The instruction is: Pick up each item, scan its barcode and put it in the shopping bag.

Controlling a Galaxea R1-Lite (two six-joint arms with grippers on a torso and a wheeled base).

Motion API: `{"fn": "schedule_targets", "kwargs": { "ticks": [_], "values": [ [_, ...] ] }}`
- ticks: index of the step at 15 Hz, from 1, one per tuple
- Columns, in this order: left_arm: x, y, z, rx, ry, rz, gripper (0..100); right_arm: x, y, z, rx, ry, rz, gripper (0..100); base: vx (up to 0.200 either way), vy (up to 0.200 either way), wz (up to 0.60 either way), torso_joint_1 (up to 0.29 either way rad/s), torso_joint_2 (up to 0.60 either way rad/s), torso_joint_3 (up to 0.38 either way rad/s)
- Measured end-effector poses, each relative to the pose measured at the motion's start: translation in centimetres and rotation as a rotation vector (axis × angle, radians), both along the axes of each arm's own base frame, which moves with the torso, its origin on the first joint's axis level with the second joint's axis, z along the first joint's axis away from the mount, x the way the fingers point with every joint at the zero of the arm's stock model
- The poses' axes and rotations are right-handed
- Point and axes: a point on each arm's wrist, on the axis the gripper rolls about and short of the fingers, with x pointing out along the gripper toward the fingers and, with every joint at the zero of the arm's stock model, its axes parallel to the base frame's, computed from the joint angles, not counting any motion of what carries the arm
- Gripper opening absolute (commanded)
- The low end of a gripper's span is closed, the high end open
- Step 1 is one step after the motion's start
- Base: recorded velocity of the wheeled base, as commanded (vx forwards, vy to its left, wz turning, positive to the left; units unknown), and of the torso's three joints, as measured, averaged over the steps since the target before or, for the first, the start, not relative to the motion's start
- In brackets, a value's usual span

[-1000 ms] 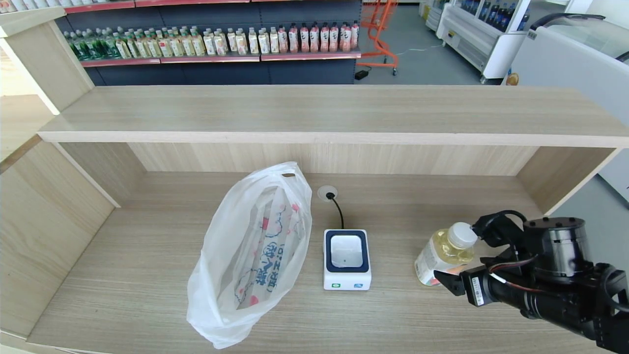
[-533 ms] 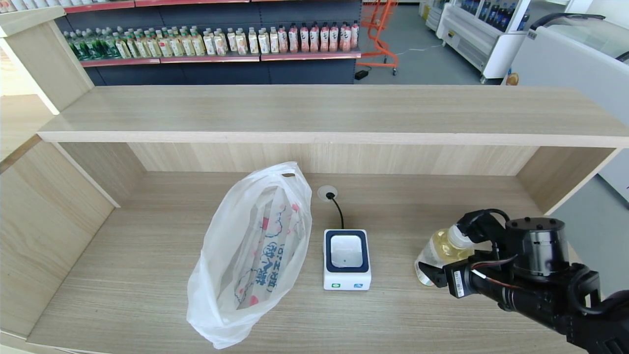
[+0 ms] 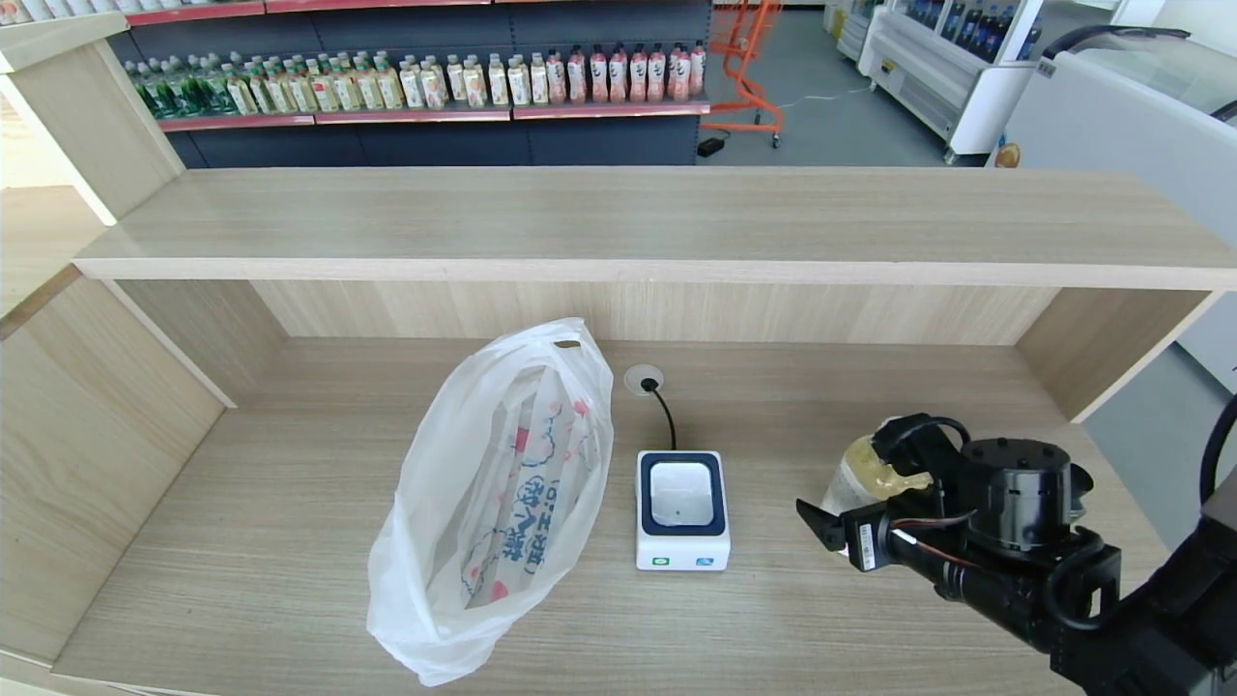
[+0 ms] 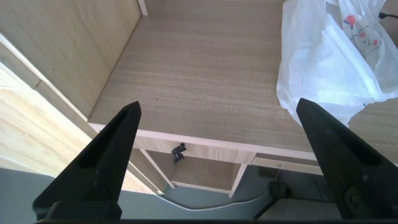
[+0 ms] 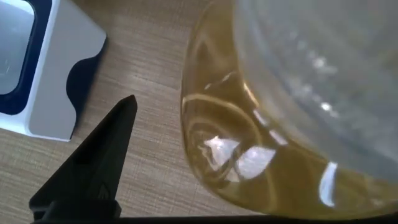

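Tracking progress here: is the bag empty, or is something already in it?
Empty. The pink and blue print is on the white bag itself, which rests on the counter.

Counter (image 3: 242, 541), lower left of frame: light wood-grain surface, matt, fine linear texture.
Shopping bag (image 3: 435, 503): thin translucent white plastic, crinkled, slight sheen.
Barcode scanner (image 3: 681, 556), centre: smooth white plastic housing, dark blue bezel, glossy window.
Scanner cable (image 3: 665, 411): black, smooth.
Bottle (image 3: 860, 478), lower right: clear glossy plastic, bright highlights on wall.
Right gripper (image 3: 848, 476): matt black finish.
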Motion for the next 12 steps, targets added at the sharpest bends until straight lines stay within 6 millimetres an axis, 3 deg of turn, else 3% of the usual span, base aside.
{"fn": "schedule_targets", "kwargs": {
  "ticks": [4,5,12],
  "values": [
    [0.0,0.0,0.0,0.0,0.0,0.0,100,0.9,0.6,-0.7,0.015,-0.075,0.018,100,0.0,0.0,0.0,0.0,0.0,0.0],
    [0.0,0.0,0.0,0.0,0.0,0.0,100,1.0,0.7,-0.8,0.019,-0.088,0.021,0,0.0,0.0,0.0,0.0,0.0,0.0],
    [0.0,0.0,0.0,0.0,0.0,0.0,100,1.4,1.2,-0.5,-0.02,-0.129,0.047,0,0.0,0.0,0.0,0.0,0.0,0.0]
  ]
}}
